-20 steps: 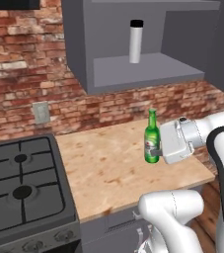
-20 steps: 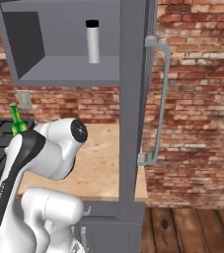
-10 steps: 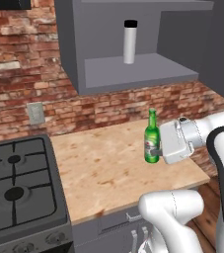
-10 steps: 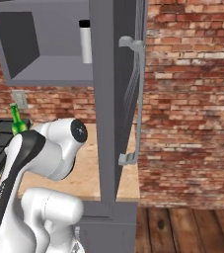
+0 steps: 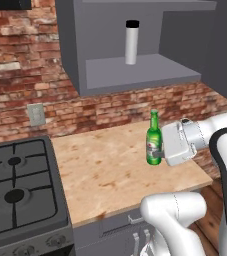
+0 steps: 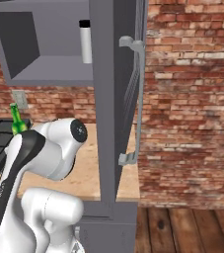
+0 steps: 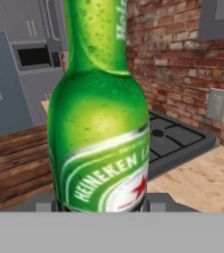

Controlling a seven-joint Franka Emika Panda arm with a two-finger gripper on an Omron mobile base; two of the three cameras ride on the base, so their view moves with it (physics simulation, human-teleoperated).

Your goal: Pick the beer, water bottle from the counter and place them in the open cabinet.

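**Beer in hand, shelf edge ahead**

Sliding right along the counter (image 5: 110, 175), our base has carried both base cameras with it, so the open cabinet (image 5: 135, 75) now sits nearly centred in the left base view where a second ago it lay further toward 1 o'clock; the stove (image 5: 15, 190) has moved slightly out of that view at 8 o'clock. Relative to the arm, the beer (image 5: 154, 139) has not shifted.

We hold the bottle upright above the counter, our fingers (image 5: 161, 156) clamped on its lower body from 3 o'clock. In the hand view its green glass and label (image 7: 108, 175) crowd the lens. The water bottle (image 5: 131, 42) already stands on the cabinet shelf at 12 o'clock, toward the middle.

What worries us is the lift. We judge the shelf's front lip to be the first hazard: if we rise too close to it, the cap or neck could strike its underside and twist the bottle in our grip. We grip low, so any knock on the neck has leverage. The second risk is the water bottle itself; setting the beer down beside it too tightly could tip it. In the right base view the tall cabinet side (image 6: 111, 99) hides part of the shelf, so clearance on that side is hard for us to judge.
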